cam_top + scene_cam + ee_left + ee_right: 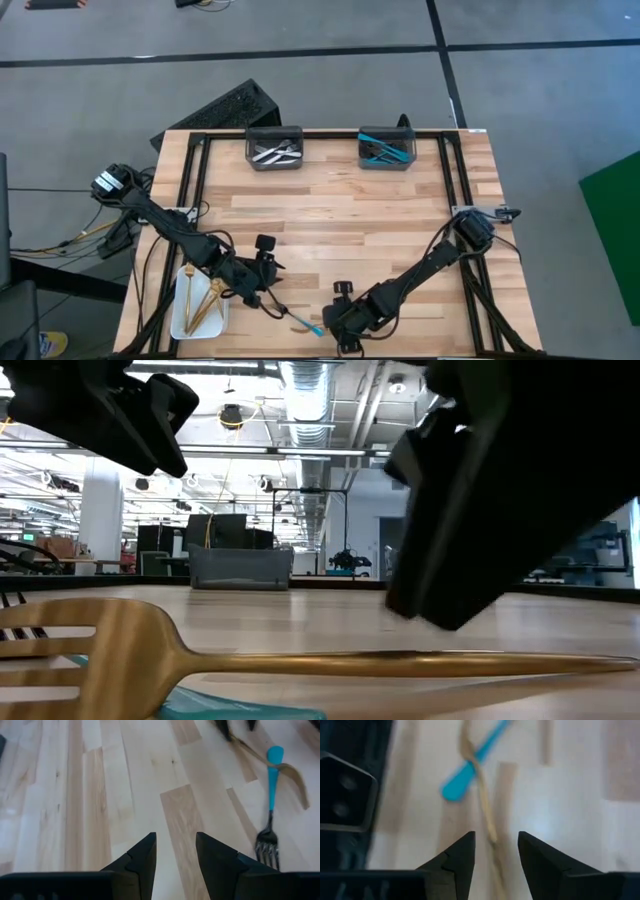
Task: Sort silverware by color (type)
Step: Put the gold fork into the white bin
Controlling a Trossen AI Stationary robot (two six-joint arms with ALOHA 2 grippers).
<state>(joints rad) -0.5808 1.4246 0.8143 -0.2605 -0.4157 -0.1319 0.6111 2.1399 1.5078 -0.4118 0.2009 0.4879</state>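
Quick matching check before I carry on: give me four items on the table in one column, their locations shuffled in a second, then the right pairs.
Things:
1. silver cutlery
2. blue-handled cutlery
3. gold cutlery
4. loose blue-handled fork

Places:
A. on the white tray at the near left corner
B. in the far right bin
C. on bare wood near the front edge, between the two grippers
D. in the far left bin

Pairs: 1-D, 2-B, 3-A, 4-C
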